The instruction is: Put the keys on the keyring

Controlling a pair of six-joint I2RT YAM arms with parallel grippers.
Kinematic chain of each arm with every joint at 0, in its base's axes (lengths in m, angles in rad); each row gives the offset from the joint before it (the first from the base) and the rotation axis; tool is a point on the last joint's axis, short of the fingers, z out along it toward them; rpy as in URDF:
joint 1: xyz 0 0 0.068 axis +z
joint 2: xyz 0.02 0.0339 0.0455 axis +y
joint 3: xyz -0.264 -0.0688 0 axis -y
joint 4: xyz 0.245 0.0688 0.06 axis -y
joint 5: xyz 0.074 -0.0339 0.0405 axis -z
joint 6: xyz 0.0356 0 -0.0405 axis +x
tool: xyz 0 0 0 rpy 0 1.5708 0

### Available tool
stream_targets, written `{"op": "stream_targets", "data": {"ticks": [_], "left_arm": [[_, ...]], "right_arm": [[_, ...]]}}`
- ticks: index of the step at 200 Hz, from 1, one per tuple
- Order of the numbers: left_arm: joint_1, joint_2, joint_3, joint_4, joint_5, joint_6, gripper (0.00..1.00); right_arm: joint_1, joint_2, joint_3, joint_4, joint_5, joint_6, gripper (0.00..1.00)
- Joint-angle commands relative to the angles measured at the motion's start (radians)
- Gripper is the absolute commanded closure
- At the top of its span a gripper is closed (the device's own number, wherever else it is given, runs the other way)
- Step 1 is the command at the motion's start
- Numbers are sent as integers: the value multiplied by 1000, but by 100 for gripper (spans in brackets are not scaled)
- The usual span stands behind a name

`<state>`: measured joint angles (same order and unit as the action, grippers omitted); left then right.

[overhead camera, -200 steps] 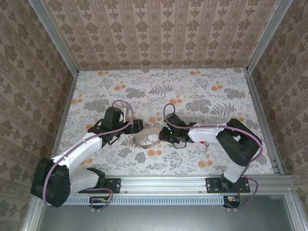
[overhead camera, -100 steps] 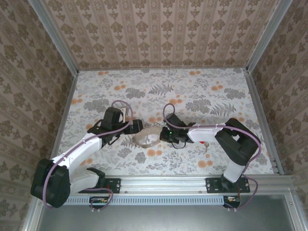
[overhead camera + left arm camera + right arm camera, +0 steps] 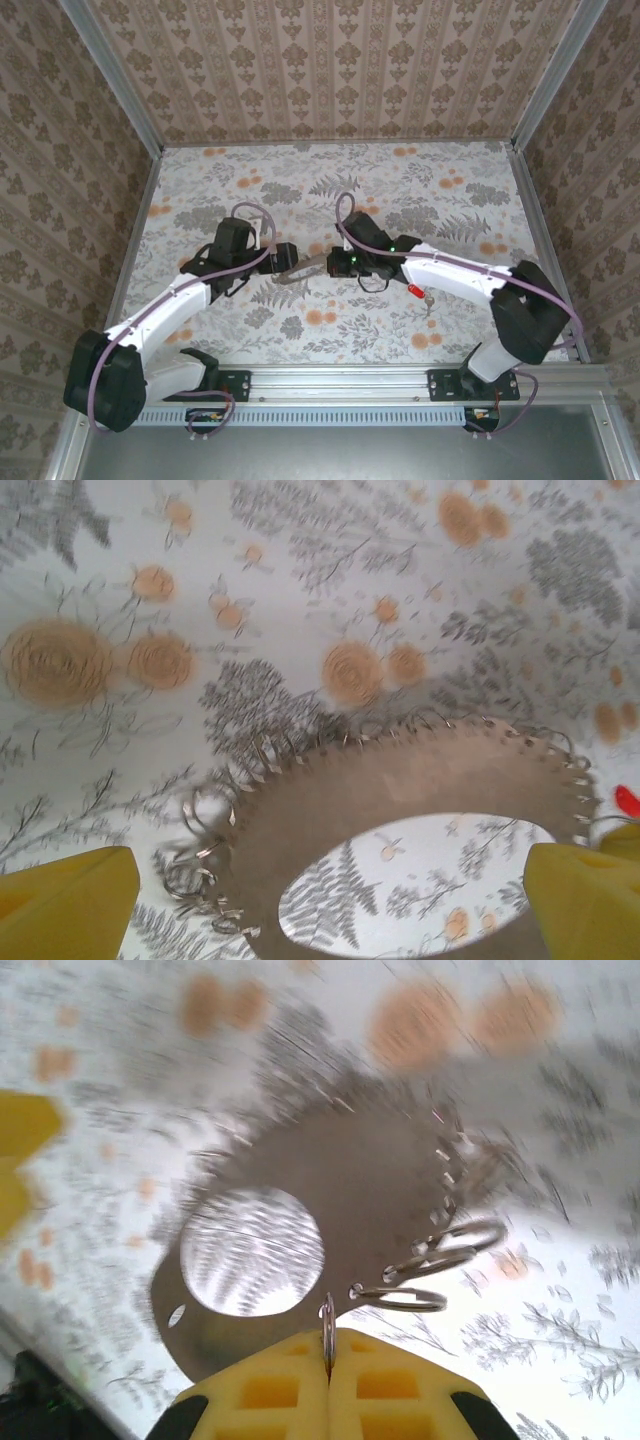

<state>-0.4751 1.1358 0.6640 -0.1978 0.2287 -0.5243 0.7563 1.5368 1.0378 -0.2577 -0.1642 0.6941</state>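
Nothing readable is showing on any surface. The bench (image 3: 450, 200) and the walls (image 3: 340, 60) are carrying only printed flower and leaf patterns, without lettering.

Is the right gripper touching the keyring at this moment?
Touching. The right wrist view shows the right gripper shut on one small wire loop at the edge of the keyring, with the loop pinched between its yellow fingers.
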Motion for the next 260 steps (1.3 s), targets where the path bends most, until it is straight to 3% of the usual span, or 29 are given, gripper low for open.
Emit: {"op": "stream_targets", "data": {"ticks": [1, 29, 61, 102, 143, 210, 229, 260], "left_arm": [[6, -1, 79, -21, 33, 3, 0], [6, 17, 163, -46, 49, 30, 0], [7, 45, 259, -60, 71, 53, 0], [7, 120, 366, -28, 133, 64, 0], [12, 211, 512, -21, 211, 123, 3], [62, 374, 703, 94, 591, 136, 33], [62, 406, 737, 130, 686, 120, 45], [45, 455, 783, 170, 822, 95, 56]], "right_arm": [[-8, -80, 89, -148, 12, -237, 100], [-44, -138, 142, -177, -14, -420, 100], [-150, -241, 108, -94, -140, -540, 100], [-327, -322, 20, 91, -394, -572, 100], [-415, -283, 49, 150, -547, -586, 100], [-470, -201, 144, 135, -760, -612, 100], [-472, -191, 162, 145, -790, -603, 100], [-474, -178, 175, 183, -811, -573, 100]]}}
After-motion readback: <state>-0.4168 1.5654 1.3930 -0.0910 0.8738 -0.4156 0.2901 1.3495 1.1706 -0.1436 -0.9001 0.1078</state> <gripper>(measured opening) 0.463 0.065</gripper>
